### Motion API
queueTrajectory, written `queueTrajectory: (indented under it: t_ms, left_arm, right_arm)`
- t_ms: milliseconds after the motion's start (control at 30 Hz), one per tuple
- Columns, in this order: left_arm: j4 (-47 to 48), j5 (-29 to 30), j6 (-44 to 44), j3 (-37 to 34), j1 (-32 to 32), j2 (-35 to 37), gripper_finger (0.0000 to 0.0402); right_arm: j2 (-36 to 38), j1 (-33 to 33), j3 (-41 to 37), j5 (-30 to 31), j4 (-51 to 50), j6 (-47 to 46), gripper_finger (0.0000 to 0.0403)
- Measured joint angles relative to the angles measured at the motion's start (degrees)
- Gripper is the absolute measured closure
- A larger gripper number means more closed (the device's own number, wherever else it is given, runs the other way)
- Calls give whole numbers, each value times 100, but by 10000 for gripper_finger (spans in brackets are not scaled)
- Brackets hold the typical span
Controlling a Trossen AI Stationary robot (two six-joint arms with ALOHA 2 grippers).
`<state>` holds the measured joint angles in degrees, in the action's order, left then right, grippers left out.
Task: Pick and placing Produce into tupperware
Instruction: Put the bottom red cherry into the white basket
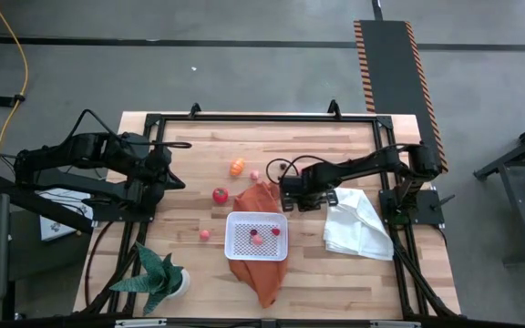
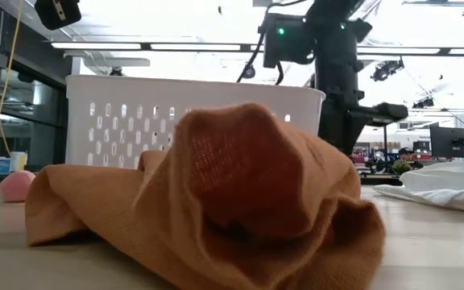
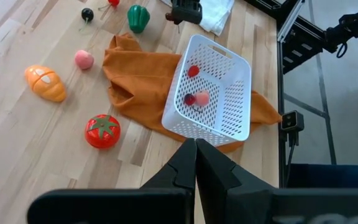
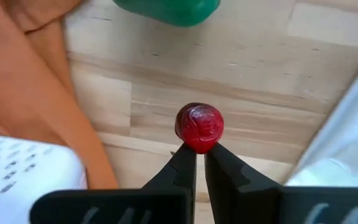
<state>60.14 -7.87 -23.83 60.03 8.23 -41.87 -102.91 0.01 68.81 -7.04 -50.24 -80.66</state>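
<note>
Pinching red berry (image 4: 199, 127), right gripper (image 4: 199, 151)

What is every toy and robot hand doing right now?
Right gripper: fingers shut, tips pinching the small dark red fruit.
Left gripper: shut, empty, off to the side.
White basket: upright on the orange cloth, holding three small pieces.
Tomato, orange piece, pink fruit, green pepper: lying loose on the table.
</note>
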Motion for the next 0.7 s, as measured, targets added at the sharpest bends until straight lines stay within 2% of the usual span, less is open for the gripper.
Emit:
queueTrajectory:
  t_ms: [167, 700]
  left_arm:
    - [0, 1, 93, 0, 0, 0, 401]
    - [2, -1, 152, 0, 2, 0, 401]
  right_arm:
    - [0, 0, 500, 143, -644, 188, 394]
    - [0, 2, 2492, 1148, -2833, 466, 394]
